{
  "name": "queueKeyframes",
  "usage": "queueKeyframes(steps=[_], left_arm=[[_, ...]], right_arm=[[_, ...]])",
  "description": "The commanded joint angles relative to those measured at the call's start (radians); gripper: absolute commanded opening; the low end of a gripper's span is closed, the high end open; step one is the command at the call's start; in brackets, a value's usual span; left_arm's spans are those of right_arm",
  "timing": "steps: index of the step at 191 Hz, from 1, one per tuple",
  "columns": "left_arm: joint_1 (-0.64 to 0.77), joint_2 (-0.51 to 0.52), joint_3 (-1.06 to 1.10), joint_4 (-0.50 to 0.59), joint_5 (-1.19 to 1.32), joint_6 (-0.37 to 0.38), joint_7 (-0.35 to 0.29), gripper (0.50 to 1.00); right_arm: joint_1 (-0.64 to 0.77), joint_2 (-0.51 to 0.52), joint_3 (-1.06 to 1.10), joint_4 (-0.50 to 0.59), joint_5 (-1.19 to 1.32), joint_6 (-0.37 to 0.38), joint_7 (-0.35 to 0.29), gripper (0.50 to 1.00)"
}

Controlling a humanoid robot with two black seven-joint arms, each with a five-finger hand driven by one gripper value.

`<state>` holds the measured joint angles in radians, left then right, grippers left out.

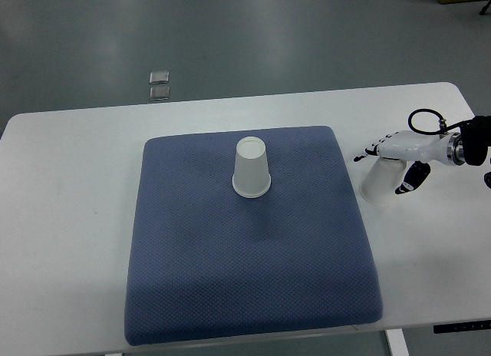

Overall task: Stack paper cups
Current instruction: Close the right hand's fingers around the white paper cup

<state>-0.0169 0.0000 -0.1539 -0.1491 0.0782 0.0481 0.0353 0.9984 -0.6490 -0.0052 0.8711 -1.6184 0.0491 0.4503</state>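
**A:** What do you see, starting from our side of the blue mat (253, 287)?

**B:** The part of the mat nearest us is bare. Nothing stands on it. The mat lies on a white table (69, 241).

**A:** And further in?

**B:** In the far half of the mat, close to its middle line, one paper cup (252, 169) stands upside down, the wide rim on the cloth. It is alone. No second cup is on it.

**A:** Where is the second cup?

**B:** To the right of the mat, just beside its right edge, on the bare table. The right hand (393, 166) is at it, still open. The white fingers are spread open over the second cup (379, 187), and the dark fingertips (410, 182) do not press on its side. The cup looks tilted, its wide end toward the mat. It touches the table.

**A:** And the left hand?

**B:** I do not see it at all.

**A:** So how far is the work?

**B:** I think it is at the beginning. The cup is not yet grasped, and the two cups are well apart. The hand must bring its cup over the mat, and put it down on the standing one.

**A:** Anything beyond the mat?

**B:** Beyond the far table edge, two small shiny squares (159, 86) lie on the grey floor.
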Motion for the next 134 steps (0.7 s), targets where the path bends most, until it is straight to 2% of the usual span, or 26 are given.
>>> queueKeyframes(steps=[1, 42, 56, 76, 104, 122, 134], left_arm=[[0.0, 0.0, 0.001, 0.0, 0.0, 0.0, 0.0, 1.0], [0.0, 0.0, 0.001, 0.0, 0.0, 0.0, 0.0, 1.0], [0.0, 0.0, 0.001, 0.0, 0.0, 0.001, 0.0, 1.0], [0.0, 0.0, 0.001, 0.0, 0.0, 0.001, 0.0, 1.0], [0.0, 0.0, 0.001, 0.0, 0.0, 0.0, 0.0, 1.0], [0.0, 0.0, -0.001, 0.0, 0.0, 0.0, 0.0, 1.0], [0.0, 0.0, 0.001, 0.0, 0.0, 0.0, 0.0, 1.0]], right_arm=[[0.003, 0.0, -0.001, 0.0, 0.0, 0.002, 0.001, 0.909], [-0.003, 0.0, -0.001, 0.003, 0.0, 0.003, 0.005, 0.891], [-0.004, 0.0, -0.001, 0.003, -0.001, 0.003, 0.007, 0.862], [-0.004, 0.0, -0.001, 0.003, -0.006, 0.008, 0.007, 0.797], [-0.004, -0.001, -0.001, 0.002, -0.006, 0.009, 0.007, 0.752], [-0.003, -0.001, -0.001, 0.0, -0.008, 0.011, 0.005, 0.686], [-0.003, -0.001, -0.001, -0.001, -0.008, 0.011, 0.005, 0.664]])
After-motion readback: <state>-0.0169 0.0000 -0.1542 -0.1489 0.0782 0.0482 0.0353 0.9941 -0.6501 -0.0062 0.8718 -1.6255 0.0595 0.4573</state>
